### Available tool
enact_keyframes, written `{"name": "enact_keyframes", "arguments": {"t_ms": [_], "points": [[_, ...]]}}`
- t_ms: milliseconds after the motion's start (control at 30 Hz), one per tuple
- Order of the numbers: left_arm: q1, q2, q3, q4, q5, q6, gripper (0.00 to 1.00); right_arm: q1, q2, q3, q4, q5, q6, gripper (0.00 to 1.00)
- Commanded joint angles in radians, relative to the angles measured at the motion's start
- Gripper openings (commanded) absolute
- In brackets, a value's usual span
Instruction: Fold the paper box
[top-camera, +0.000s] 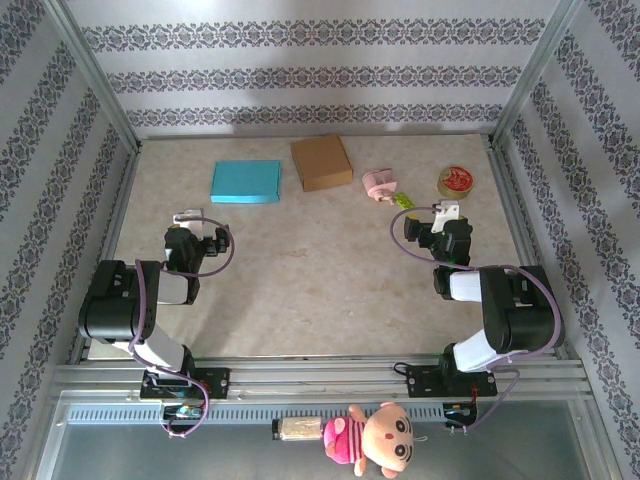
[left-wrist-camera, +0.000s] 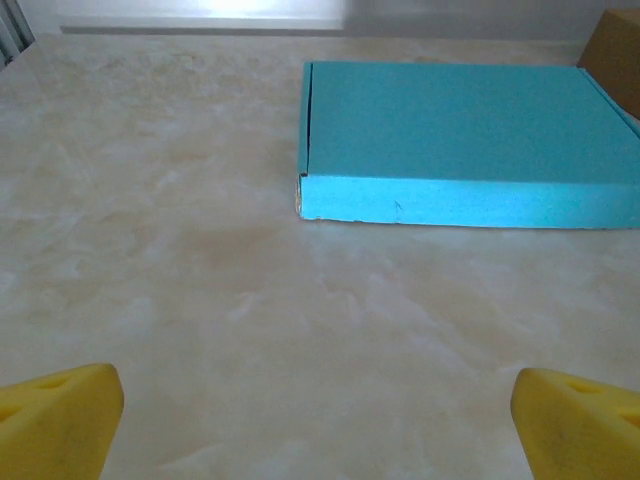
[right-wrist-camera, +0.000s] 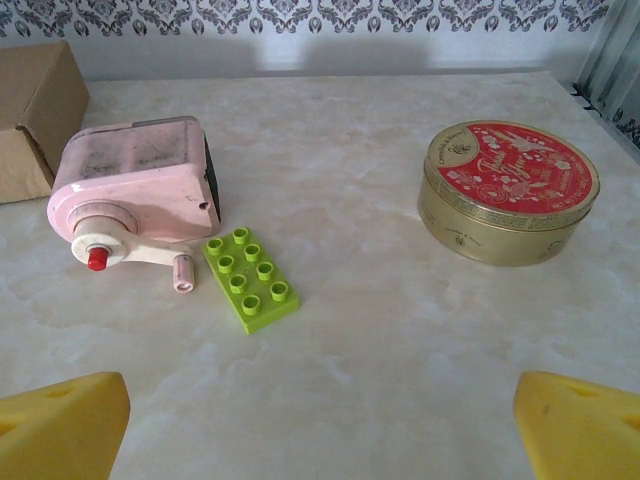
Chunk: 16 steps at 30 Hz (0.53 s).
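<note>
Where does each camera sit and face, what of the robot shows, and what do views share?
Top external: above, behind the bases, looking down the table; both arms, left gripper, right gripper.
Left wrist: low, facing the blue box; yellow fingertips.
Right wrist: low, facing pink sharpener, green brick, tin; yellow fingertips.
Shared: both wrist views catch the brown box.

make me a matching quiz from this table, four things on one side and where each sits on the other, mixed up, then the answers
Things:
1. blue box
2. brown box
3. brick
4. tin

Places:
A. far right of the back row
B. close in front of the pink sharpener
C. far left of the back row
D. between the other box and the sharpener

Pairs: 1-C, 2-D, 3-B, 4-A
</note>
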Motion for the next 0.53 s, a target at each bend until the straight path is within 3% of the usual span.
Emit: {"name": "enact_keyframes", "arguments": {"t_ms": [0, 500], "points": [[-0.010, 0.002, 0.012, 0.030, -0.017, -0.003, 0.99, 0.004, 0.001, 0.003, 0.036, 0.008, -0.009, 0.98], [-0.010, 0.000, 0.012, 0.028, -0.013, -0.001, 0.99, 0.003, 0.002, 0.004, 0.034, 0.005, -0.011, 0.98]]}}
